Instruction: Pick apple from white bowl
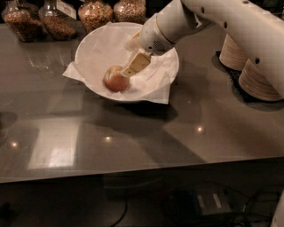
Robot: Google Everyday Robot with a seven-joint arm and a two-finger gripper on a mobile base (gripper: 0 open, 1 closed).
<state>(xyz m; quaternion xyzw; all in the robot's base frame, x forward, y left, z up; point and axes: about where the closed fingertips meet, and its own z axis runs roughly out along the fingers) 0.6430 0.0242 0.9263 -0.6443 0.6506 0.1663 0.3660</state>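
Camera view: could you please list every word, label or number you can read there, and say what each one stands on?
None can be read.
White tag on a glass jar: too blurred to read.
Gripper, in the white bowl next to the apple: no readable marking.

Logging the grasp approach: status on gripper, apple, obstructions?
Gripper inside white bowl, tip at apple right side. Apple resting on paper liner, not lifted. Nothing between them; jars behind bowl.
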